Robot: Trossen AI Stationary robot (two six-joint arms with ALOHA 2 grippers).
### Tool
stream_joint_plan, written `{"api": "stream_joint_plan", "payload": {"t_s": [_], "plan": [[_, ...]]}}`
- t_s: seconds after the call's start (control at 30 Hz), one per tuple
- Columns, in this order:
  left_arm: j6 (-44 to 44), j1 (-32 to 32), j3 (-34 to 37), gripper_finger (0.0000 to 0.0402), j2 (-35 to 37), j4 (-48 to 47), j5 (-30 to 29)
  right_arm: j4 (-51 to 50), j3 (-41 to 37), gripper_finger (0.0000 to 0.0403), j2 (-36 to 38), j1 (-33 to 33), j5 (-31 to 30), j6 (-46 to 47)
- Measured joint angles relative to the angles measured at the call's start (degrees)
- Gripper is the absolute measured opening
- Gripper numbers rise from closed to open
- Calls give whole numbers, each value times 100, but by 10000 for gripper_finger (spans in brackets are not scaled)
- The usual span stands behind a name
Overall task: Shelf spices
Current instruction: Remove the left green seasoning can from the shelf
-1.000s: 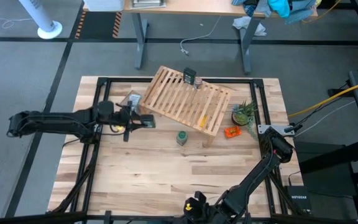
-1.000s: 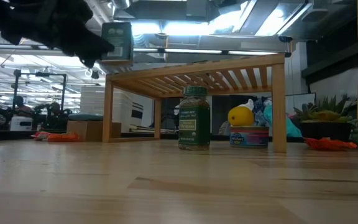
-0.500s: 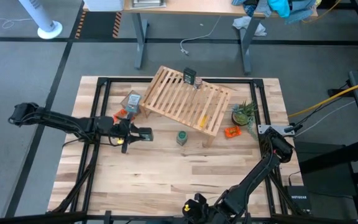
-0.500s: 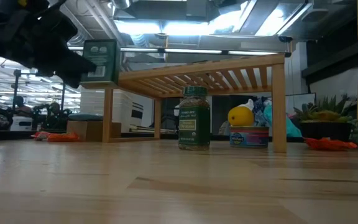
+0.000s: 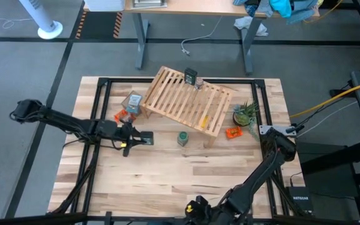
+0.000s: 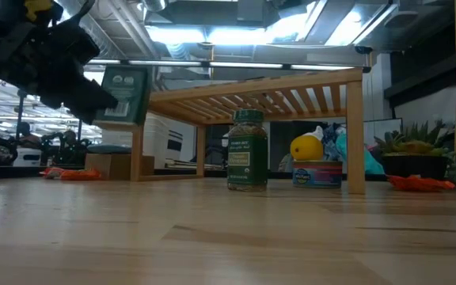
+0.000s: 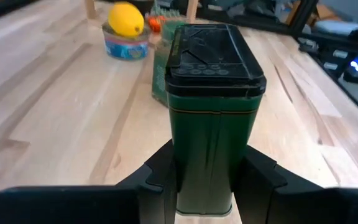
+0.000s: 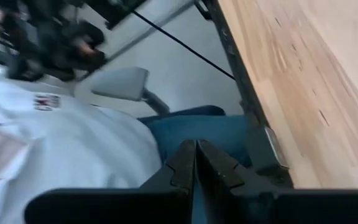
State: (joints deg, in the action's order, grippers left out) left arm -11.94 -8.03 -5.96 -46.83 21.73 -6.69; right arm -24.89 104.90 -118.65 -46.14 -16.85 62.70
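The left end effector (image 7: 207,180), clamped on a dark jar (image 7: 211,106), has pulled back from the shelf (image 5: 186,100) and sunk lower. The low view shows the jar (image 6: 123,95) above the table (image 6: 228,237). The right end effector (image 8: 196,163) is clenched empty.

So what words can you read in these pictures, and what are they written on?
"NETGEAR": on the black box at the high view's lower right, only just readable.
Green round jar: there is a label, but it is too blurred to read.
Dark green tin held in the left pincer: it has a round badge and a label, both unreadable.
Can under the lemon: the label is blurred.
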Motion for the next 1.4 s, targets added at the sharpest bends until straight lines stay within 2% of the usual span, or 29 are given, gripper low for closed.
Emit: {"api": "stream_joint_plan", "payload": {"t_s": [0.37,0.6,0.77,0.97,1.23,1.4], "plan": [[724,-49,-4,102,-1201,1286,-1,-169,7,21,1436,3,-20,-1],[1175,-35,-4,102,-1736,1809,4,-172,7,21,1887,3,-54,-2],[1435,175,-4,102,-2269,2457,42,-182,7,21,1952,3,-56,0],[1501,550,-9,102,-3299,3651,799,-252,4,21,1952,3,-56,-2],[1435,817,-66,102,-4687,5199,1468,-235,4,21,1950,3,-52,-2],[1364,901,-222,102,-5351,5695,1738,-227,4,21,1950,3,-49,-2]]}}
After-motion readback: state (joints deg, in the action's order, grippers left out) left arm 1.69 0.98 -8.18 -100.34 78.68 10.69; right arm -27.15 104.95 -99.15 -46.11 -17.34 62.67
